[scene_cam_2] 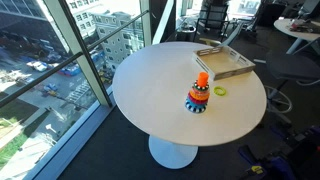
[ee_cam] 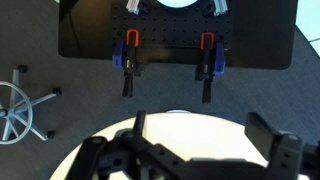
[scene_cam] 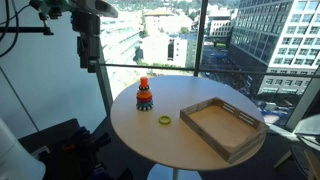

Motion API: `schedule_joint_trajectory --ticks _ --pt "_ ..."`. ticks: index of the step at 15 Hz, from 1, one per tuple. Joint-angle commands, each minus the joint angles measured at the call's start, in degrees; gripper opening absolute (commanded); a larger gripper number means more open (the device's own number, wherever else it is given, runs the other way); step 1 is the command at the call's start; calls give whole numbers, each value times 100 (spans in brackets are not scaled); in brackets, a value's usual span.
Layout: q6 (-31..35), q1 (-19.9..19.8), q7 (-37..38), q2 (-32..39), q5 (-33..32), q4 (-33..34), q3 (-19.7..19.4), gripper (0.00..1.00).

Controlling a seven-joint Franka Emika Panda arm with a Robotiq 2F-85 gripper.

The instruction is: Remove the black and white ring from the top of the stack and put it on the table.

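The stack is a small tower of orange and dark rings standing on the round white table, near its far edge. It also shows in the other exterior view. A dark ring sits in the stack below an orange top piece; I can make out white marks on it. My gripper hangs high above and off to the side of the table, well away from the stack. In the wrist view the gripper is open and empty, with only the bare table top between the fingers.
A yellow-green ring lies on the table next to the stack, also seen in an exterior view. A rectangular wooden tray stands on the table's other side. A window pane is behind the table. A black pegboard with clamps lies below.
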Motion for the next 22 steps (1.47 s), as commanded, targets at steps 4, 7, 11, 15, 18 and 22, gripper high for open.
schedule_joint_trajectory --ticks 4,7,11,15,18,22 --pt "-17 72 35 8 -31 13 -62 100" --pt "78 53 151 40 -23 52 -22 100" --pt "398 40 299 158 39 204 1 100" --pt "999 49 619 403 34 327 138 100" --pt "1574 49 954 694 -25 393 320 100" --pt "2318 57 1227 1213 -95 515 497 100"
